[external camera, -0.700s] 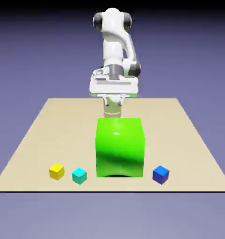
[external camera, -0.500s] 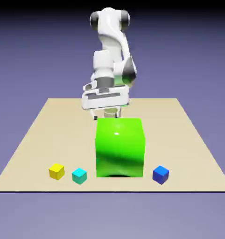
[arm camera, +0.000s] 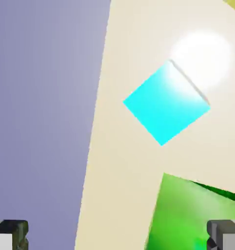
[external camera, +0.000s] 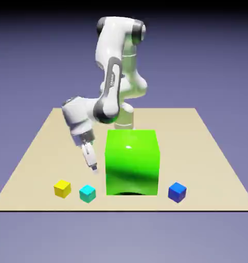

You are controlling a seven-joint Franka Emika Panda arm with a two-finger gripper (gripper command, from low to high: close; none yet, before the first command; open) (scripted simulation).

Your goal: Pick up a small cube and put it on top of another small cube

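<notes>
We see the gripper hanging above the table, to the exterior view's left of the big green cube. It points down at a slant, tips aimed toward the table's near edge, and it's empty. In the exterior view the fingers sit edge-on, so we can't read the gap there. In the hand view both fingertips sit at the far bottom corners, well apart, w/ nothing between them, so we take the jaws as spread wide.

The small cyan cube rests on the table near the near edge, untouched. It's just below and slightly to the exterior view's left of the gripper tips in that view, w/ a clear gap btwn them. In the hand view it shows as a turned diamond above centre, w/ a bright glare patch on the table beside its upper corner.

The small yellow cube sits just beside the cyan one, on the exterior view's left, not touching. In the hand view only a yellowish sliver shows at the top right corner; we can't say for sure it's that cube. The small blue cube sits on the other side of the big green cube, well apart from the cyan one.

All cubes sit flat on the table; none stacked. We see no containers here.

In the hand view, part of the big green cube fills the lower right, and backdrop shows past the table edge at left.
</notes>
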